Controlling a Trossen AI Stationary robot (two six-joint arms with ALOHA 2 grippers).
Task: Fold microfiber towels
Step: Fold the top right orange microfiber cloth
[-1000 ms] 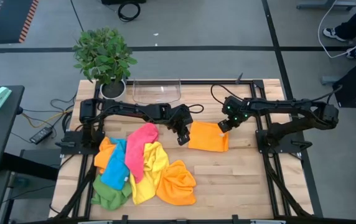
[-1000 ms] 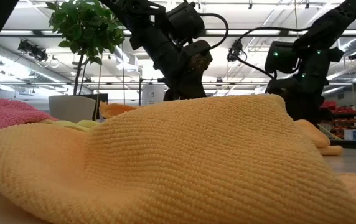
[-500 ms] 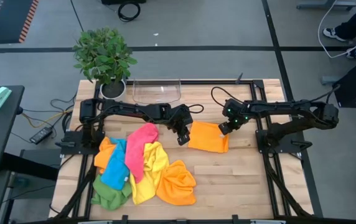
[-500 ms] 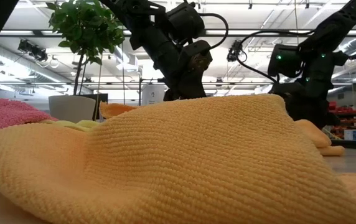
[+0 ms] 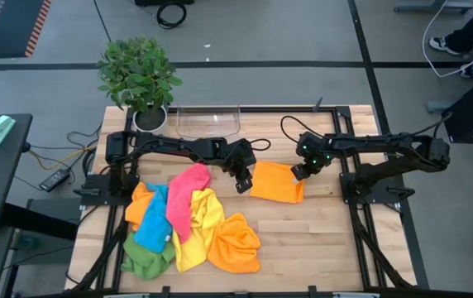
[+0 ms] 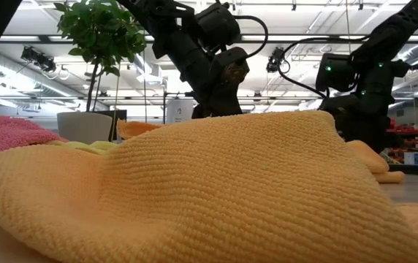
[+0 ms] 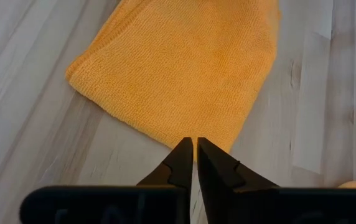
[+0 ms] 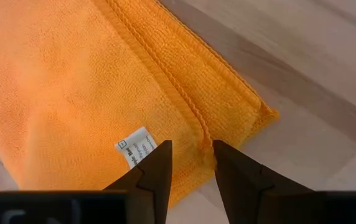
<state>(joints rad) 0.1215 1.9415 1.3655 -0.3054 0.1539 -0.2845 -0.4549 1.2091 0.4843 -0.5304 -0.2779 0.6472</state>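
A folded orange towel (image 5: 276, 181) lies flat on the table between my grippers; it also shows in the left wrist view (image 7: 178, 68) and the right wrist view (image 8: 72, 81). My left gripper (image 5: 241, 184) is shut, its tips (image 7: 195, 146) at the towel's left edge. My right gripper (image 5: 297, 171) is open over the towel's far right corner. Its fingers (image 8: 190, 155) stand on either side of the stacked hemmed edges (image 8: 184, 93), beside a white label (image 8: 137, 146). A pile of pink, blue, yellow, orange and green towels (image 5: 187, 219) lies front left. My left gripper's shut fingertips (image 7: 184, 152) come slanting down from the table's left to the folded towel's edge (image 7: 165, 138). I cannot tell whether they touch it. The towel lies flat on the table.
A potted plant (image 5: 140, 79) and a clear plastic tray (image 5: 207, 120) stand at the table's far edge. One towel of the pile (image 6: 216, 190) fills the low view's foreground. Bare wood (image 5: 319, 240) lies to the front right.
My right gripper has shifted slightly toward the table's right edge. The folded orange towel and my left gripper have stayed where they were.
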